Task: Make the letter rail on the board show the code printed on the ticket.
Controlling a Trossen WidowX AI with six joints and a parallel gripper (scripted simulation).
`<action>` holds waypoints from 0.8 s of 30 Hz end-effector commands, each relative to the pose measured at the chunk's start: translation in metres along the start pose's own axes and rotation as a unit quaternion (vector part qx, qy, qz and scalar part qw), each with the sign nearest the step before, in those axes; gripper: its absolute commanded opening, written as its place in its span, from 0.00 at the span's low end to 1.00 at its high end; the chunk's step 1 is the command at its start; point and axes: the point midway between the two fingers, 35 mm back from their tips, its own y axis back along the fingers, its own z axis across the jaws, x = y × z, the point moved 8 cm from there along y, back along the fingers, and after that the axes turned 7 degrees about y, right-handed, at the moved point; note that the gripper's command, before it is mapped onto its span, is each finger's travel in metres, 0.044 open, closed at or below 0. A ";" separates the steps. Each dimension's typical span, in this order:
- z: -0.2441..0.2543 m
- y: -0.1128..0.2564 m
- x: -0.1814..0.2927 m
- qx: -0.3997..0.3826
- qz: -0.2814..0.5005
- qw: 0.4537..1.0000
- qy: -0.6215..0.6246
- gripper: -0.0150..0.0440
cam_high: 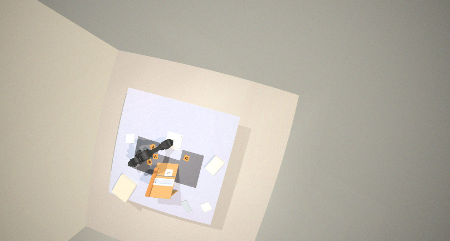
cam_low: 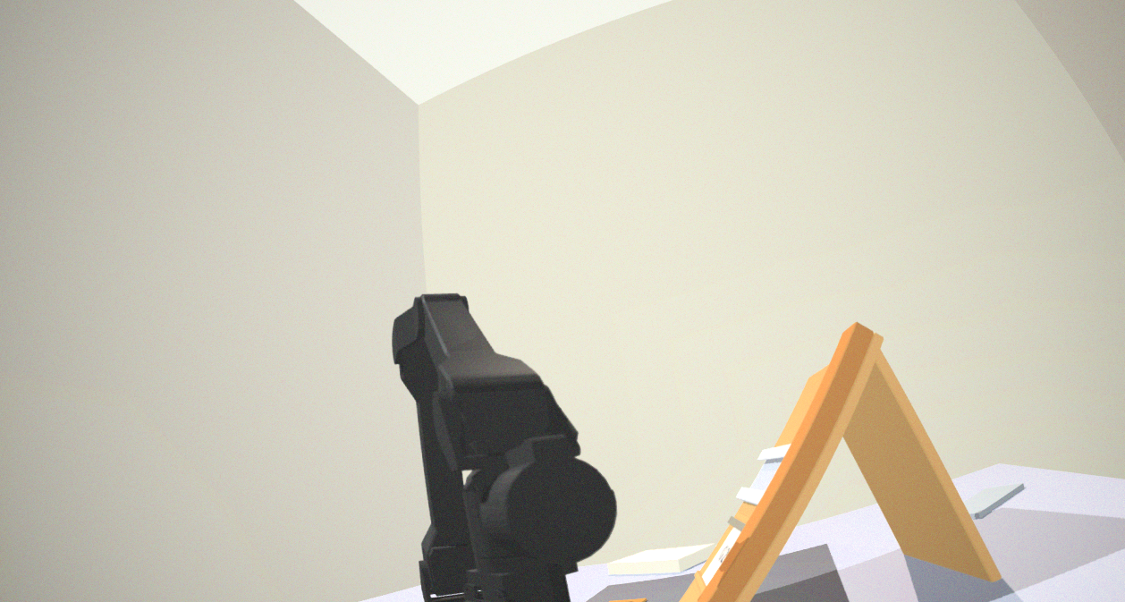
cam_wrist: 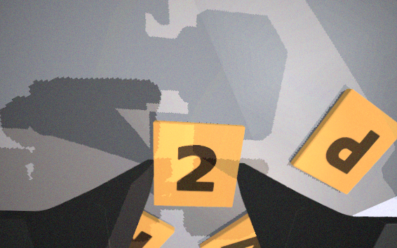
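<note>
My gripper [cam_wrist: 196,167] is shut on the 2 tile [cam_wrist: 197,196], gripping its left and right sides, with the digit facing the wrist camera. Any gap beneath it cannot be judged. The P tile [cam_high: 152,146] [cam_wrist: 351,140], V tile [cam_high: 155,156] and K tile [cam_high: 149,161] lie around it; V and K are partly hidden by the fingers in the wrist view. The G tile [cam_high: 186,158] lies apart, farther right. The orange board [cam_high: 160,192] [cam_low: 818,417] leans as an A-frame. Its white rail [cam_high: 163,184] [cam_low: 774,453] holds no tile. The ticket [cam_high: 168,172] appears to read G2.
Pale blocks [cam_high: 124,188] [cam_high: 214,165] stand on both sides of the board. A grey-green slab [cam_high: 186,206] and a small white block [cam_high: 205,206] lie beyond it. A white square [cam_high: 130,138] lies left of a dark mat [cam_high: 190,178].
</note>
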 end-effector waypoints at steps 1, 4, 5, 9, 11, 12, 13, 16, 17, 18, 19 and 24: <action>0.000 0.003 0.000 0.000 -0.002 1.000 -0.002 0.25; 0.000 0.005 0.001 0.000 -0.002 1.000 -0.002 0.25; 0.000 0.005 0.001 0.000 -0.002 1.000 -0.002 0.25; -0.001 0.007 0.001 0.000 -0.002 1.000 -0.002 0.25; -0.001 0.008 0.002 0.000 -0.002 1.000 -0.002 0.25; -0.001 0.008 0.002 0.000 -0.002 1.000 -0.002 0.25; -0.001 0.009 0.002 0.000 -0.002 1.000 -0.002 0.25; -0.001 0.011 0.002 0.000 -0.002 1.000 -0.002 0.25; -0.001 0.011 0.002 0.000 -0.002 1.000 -0.002 0.25; -0.001 0.012 0.003 0.000 -0.002 1.000 -0.002 0.25; -0.001 0.012 0.003 0.000 -0.002 1.000 -0.002 0.25; -0.002 0.015 0.003 0.000 -0.002 1.000 -0.002 0.25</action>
